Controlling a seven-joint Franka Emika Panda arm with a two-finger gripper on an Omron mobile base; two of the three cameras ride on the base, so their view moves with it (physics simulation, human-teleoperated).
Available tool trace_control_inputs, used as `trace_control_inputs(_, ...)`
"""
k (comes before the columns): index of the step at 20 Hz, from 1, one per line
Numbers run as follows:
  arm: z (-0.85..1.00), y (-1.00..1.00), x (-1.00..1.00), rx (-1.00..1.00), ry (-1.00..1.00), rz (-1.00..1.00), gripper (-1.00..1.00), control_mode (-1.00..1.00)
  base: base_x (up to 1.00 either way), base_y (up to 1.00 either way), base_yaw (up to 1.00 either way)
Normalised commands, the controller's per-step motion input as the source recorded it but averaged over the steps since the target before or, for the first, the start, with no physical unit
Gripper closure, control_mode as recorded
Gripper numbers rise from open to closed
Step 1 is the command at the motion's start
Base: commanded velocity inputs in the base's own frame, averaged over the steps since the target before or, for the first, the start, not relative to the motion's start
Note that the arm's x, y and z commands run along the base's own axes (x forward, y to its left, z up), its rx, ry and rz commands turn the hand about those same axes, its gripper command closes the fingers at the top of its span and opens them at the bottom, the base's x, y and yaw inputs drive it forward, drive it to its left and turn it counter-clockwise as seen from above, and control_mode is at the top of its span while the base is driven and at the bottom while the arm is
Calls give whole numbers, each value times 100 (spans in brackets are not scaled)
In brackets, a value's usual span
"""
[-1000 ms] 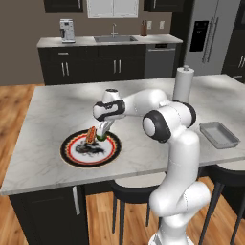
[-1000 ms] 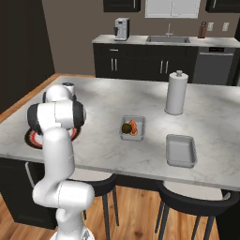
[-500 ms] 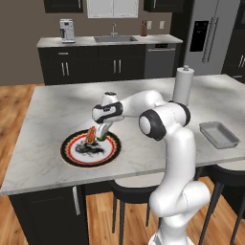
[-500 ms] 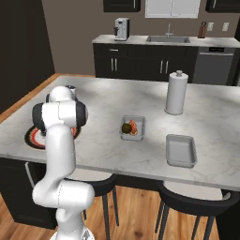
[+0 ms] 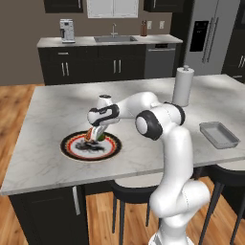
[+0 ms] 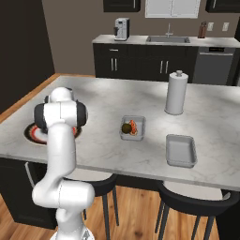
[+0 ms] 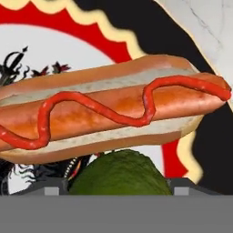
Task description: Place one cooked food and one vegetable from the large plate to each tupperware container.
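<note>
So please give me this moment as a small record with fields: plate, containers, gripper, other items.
plate: large plate near the counter's front left, holding a hot dog with ketchup and a green vegetable
gripper: gripper low over the plate's food; grip cannot be told
container 1: grey tray already holding a dark round item and a reddish item
container 2: grey tray with nothing in it
other: paper-towel roll standing upright

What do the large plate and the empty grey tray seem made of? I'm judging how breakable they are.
The large plate looks like glazed ceramic: glossy black rim, painted red band and motif. The empty tray looks like matte grey metal or plastic, plain with a thin raised rim; the rendering leaves that open.
</note>
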Motion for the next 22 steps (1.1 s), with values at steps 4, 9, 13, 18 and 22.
trace_control_inputs(4, -9, -3, -19, 0, 0, 0, 100, -100, 0, 0, 0)
trace_control_inputs(9, 0, -10, -43, 0, -5, 0, 100, -100, 0, 0, 0)
trace_control_inputs(13, 9, -38, -64, 1, -9, -1, 100, -100, 0, 0, 0)
trace_control_inputs(18, 35, -67, -89, 0, -16, -6, 100, -100, 0, 0, 0)
trace_control_inputs(22, 60, -77, -78, 0, -17, -9, 100, -100, 0, 0, 0)
